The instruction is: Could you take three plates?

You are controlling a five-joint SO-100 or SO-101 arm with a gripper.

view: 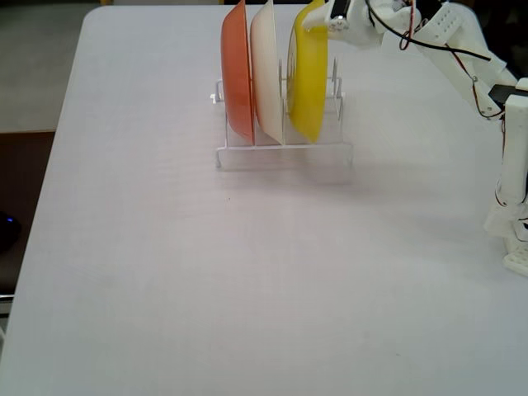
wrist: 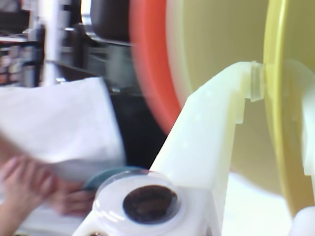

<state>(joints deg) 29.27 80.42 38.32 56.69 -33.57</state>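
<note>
Yellow round plastic plate (view: 307,78) is pinched at its twelve-o'clock rim by the white gripper (view: 320,23), jaws closed on it — a straight upward lift from the wire rack (view: 280,153) is advised.

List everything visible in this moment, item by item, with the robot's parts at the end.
yellow plate: one, yellow, upright in the right-hand slot of the rack in the fixed view.
cream-white plate: one, cream-white, upright in the middle slot.
orange plate: one, orange, upright in the left slot.
rack: one, white wire, far middle of the table.
table: one, white.
person's hand: one, lower left of the wrist view, by white paper.
gripper: one, white, at the yellow plate's top rim.
</note>
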